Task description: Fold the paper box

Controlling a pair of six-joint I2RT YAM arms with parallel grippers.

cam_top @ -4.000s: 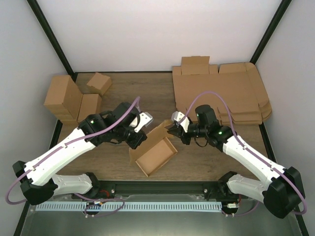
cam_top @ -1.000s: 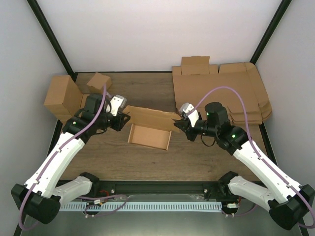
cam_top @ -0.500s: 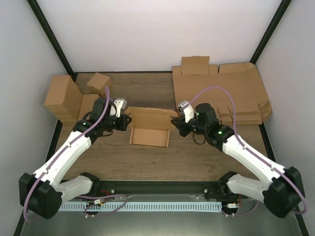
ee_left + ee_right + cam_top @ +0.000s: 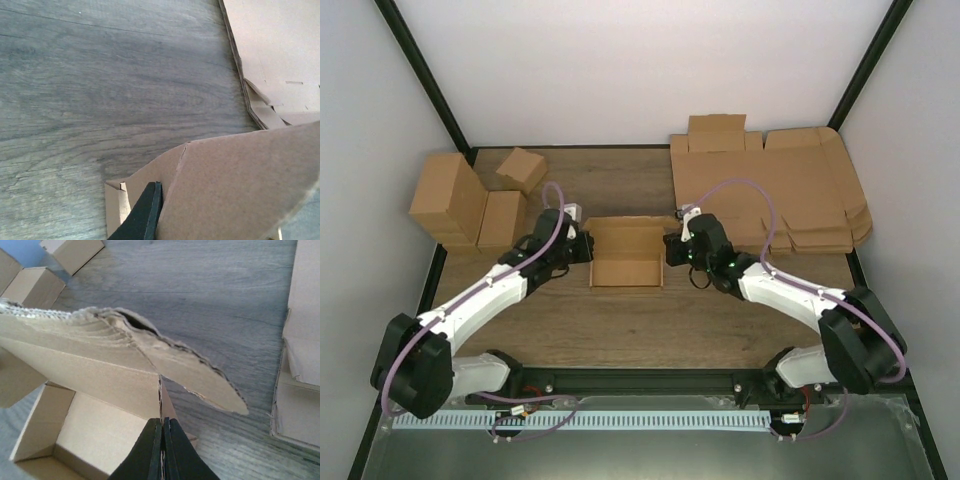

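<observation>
The paper box (image 4: 626,258) sits open-topped on the desk (image 4: 620,320) directly between the two tools, its long axis running straight from one to the other. The left tool (image 4: 583,246) is clamped on the end flap just to its right. The right tool (image 4: 162,437) is pinched on the opposite end wall, just to its left (card sandwiched between its fingers). Neither arm is nearer, since both touch the box. The coming fold, I judge, turns on that shared line. No brand, label or writing shows on the plain brown card
</observation>
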